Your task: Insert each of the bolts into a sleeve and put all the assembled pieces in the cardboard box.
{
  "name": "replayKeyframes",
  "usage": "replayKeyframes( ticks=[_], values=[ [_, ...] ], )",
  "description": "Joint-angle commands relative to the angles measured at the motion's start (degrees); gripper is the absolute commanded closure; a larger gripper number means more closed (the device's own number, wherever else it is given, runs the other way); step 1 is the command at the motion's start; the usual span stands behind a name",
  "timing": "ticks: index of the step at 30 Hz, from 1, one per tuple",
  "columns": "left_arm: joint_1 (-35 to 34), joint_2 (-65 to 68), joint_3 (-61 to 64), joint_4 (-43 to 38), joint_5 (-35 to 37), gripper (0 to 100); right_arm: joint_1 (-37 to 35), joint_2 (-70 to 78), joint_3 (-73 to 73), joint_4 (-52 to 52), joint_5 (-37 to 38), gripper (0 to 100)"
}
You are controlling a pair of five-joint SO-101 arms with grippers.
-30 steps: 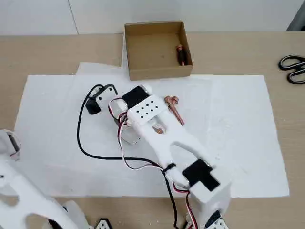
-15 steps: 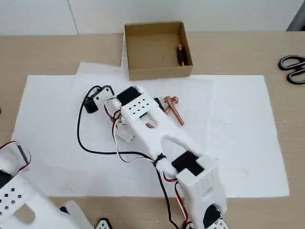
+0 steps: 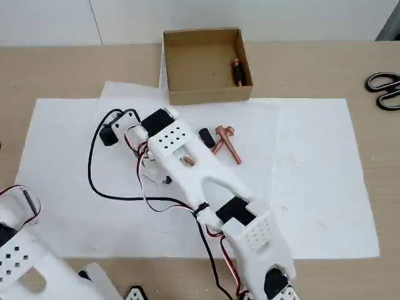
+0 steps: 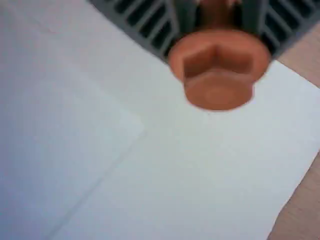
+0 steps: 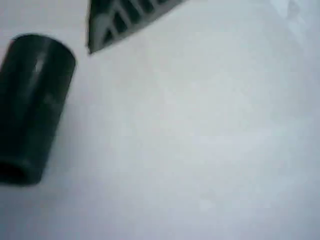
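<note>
From above, two copper bolts (image 3: 231, 147) and a short black sleeve (image 3: 206, 136) are seen on white paper (image 3: 312, 162) near the brown cardboard box (image 3: 206, 95). At the left wrist, a copper hex-headed bolt (image 4: 217, 70) is clamped between the fingers (image 4: 145, 15) of the left gripper (image 4: 217, 22). At the right wrist, a black tubular sleeve (image 5: 32, 107) is shown lying on the paper; the state of the right gripper (image 5: 125, 20) cannot be told.

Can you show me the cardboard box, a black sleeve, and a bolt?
cardboard box (image 3: 209, 95): high view, front wall.
black sleeve (image 5: 35, 107): right wrist view, its side.
bolt (image 4: 217, 67): left wrist view, hexagonal head.

No text, label or number is legible on anything here.
</note>
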Motion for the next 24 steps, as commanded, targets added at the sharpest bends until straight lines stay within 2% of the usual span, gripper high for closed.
replayKeyframes(
  ticks=[1,4,24],
  values=[
    [-0.3,-1.1,-0.2,-1.3,-0.4,99,-0.3,-0.3,-2.9,0.0,-0.7,82.1],
    [-0.3,-1.1,-0.2,-1.3,-0.4,99,-0.3,-0.2,-2.9,-0.1,-0.7,79.2],
    [-0.3,-1.3,1.9,-1.4,-0.4,99,-2.9,5.3,-3.2,-3.7,-0.7,79.4]
  ],
)
